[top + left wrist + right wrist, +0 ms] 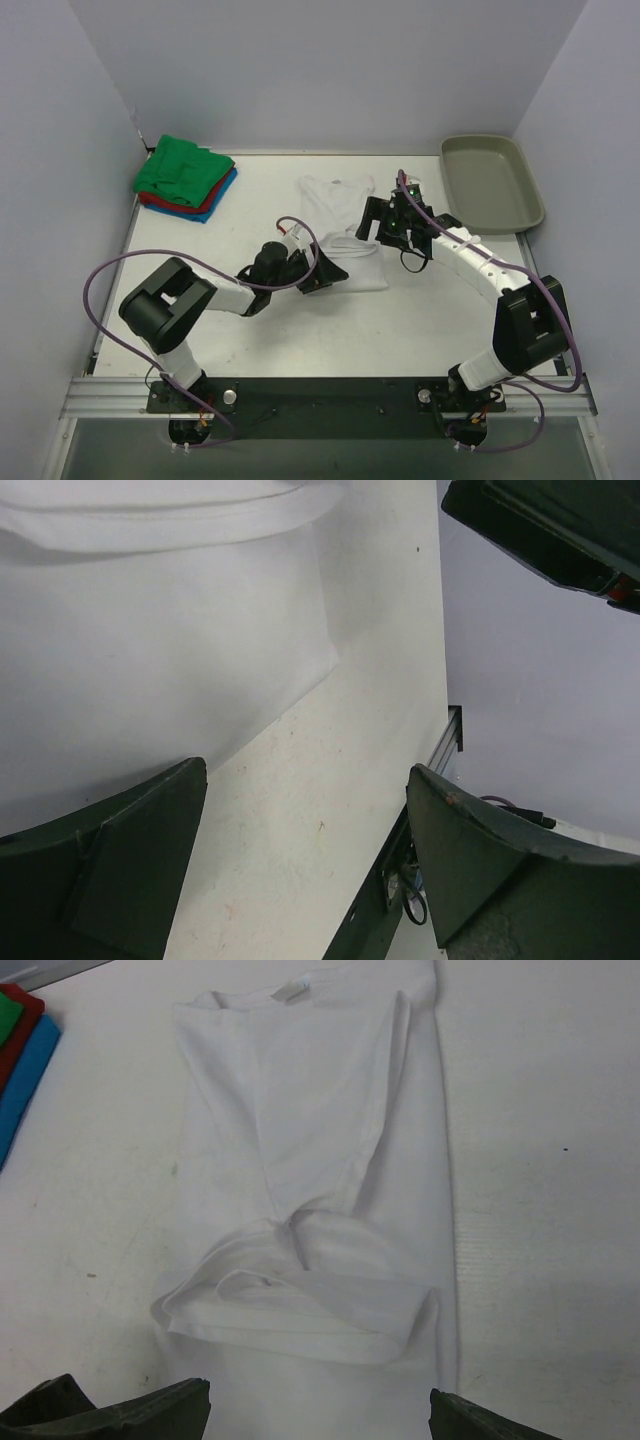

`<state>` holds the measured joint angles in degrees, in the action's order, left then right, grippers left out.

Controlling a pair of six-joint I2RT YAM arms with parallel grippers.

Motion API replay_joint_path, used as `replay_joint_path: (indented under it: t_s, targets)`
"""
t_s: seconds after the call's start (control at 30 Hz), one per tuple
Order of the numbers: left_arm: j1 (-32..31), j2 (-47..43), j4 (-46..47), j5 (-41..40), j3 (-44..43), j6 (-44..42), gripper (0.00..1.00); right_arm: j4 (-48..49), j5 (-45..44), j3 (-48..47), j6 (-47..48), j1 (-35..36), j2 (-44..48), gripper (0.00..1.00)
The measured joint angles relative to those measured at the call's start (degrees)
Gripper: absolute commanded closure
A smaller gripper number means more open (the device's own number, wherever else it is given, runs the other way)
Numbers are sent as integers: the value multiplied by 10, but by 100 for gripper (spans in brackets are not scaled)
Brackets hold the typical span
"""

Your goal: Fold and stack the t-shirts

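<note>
Two YAM arms reach over a white t-shirt (pixel 335 200) lying near the middle of the white tabletop (pixel 420 310). The shirt lies flat, collar toward the far wall. In the right wrist view its sides are turned inward and its lower part is doubled back in a rumpled band across the body.

The left end effector (pixel 322 272) is released, holding nothing. It sits low at the shirt's near-left corner, and in its own wrist view its dark fingers (pixel 130 870) stand wide apart. One finger is over the cloth's edge, and bare tabletop shows in the gap.

The right end effector (pixel 372 225) is at the shirt's right side. It is likewise spread and empty, with both fingertips (pixel 150 1410) showing at the bottom of its wrist view and the white fabric between them. Whether they touch the cloth cannot be told.

At the far-left corner of the tabletop, well apart from the white shirt, sits a folded stack. A green t-shirt (pixel 180 170) lies on top, a red t-shirt (pixel 20 1040) under it and a blue t-shirt (pixel 25 1085) at the bottom.

A grey-beige tray (pixel 520 195) rests at the far-right corner.
</note>
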<state>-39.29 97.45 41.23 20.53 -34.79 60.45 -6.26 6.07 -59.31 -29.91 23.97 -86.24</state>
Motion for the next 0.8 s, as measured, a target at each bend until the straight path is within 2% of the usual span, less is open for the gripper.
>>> replay_joint_path:
  t_s: [0.17,0.23,0.47,0.8]
  targets:
    - [0,32,71,8,28,11,10,0,44,0,-8,0,0,5]
    - [0,42,89,8,42,15,9,1,66,0,-16,1,-1,0]
    - [0,62,163,12,80,26,9,36,137,0,-62,8,-21,0]
    - [0,90,245,19,100,45,10,130,215,7,-156,31,-109,0]
